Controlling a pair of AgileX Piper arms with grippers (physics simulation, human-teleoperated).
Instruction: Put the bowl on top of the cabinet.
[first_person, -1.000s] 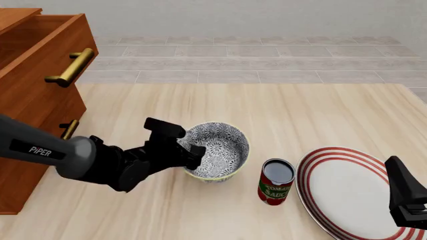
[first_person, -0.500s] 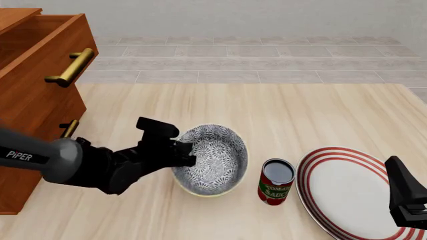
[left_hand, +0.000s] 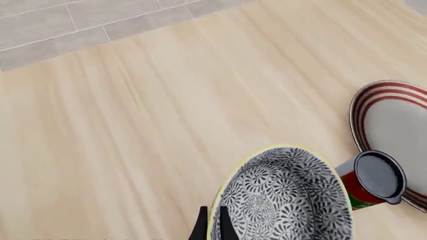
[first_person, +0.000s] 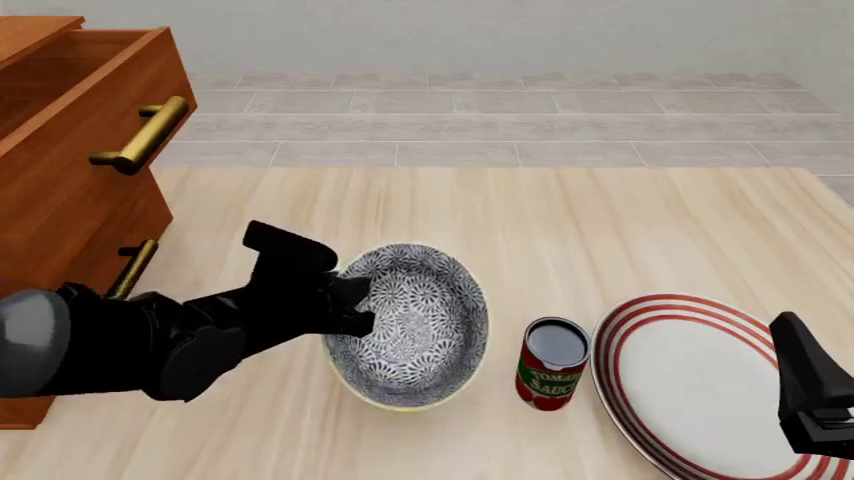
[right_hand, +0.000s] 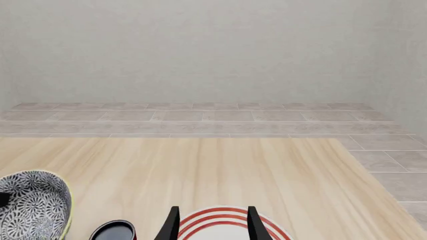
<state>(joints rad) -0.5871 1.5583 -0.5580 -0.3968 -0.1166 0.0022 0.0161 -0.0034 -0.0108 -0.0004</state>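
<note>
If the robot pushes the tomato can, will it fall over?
The tomato can stands upright and is taller than wide, so a high push would probably tip it. Once down, its round sides would likely roll toward the plate or the bowl beside it.

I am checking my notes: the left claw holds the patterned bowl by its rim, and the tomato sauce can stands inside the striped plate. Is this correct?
Not quite. The left claw does hold the bowl by its rim, but the can stands on the table beside the plate, between bowl and plate. The front view shows it.
</note>
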